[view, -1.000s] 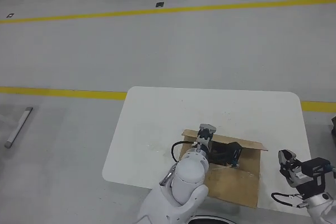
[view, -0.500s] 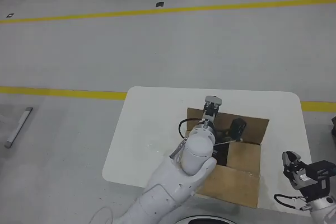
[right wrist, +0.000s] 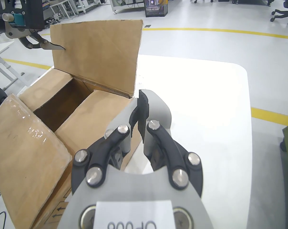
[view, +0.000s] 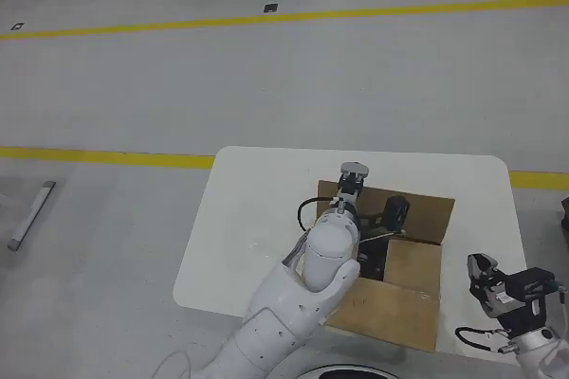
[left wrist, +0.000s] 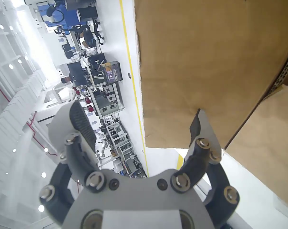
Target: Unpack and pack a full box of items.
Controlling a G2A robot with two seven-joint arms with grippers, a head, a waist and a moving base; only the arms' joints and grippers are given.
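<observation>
Flap-opening step: box [view: 389,308] sits on the bench [view: 256,218], far flap [right wrist: 96,48] upright. Your left end effector [left wrist: 135,110] is spread, one finger [left wrist: 206,132] touching that flap; right end effector [right wrist: 140,106] pinched together beside the box. Next, judge you push the flap outward.

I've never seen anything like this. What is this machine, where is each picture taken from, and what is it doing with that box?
It is a two-armed robot at a white table. One picture looks down from above its arms; the other two come from cameras on each wrist, so each shows its own gripper close up. On the table stands a cardboard box, opened at the top. The left gripper is open, one fingertip at the edge of the upright flap. The right gripper hangs shut and empty beside the box. The box's inside is too dark to tell what it holds.
</observation>
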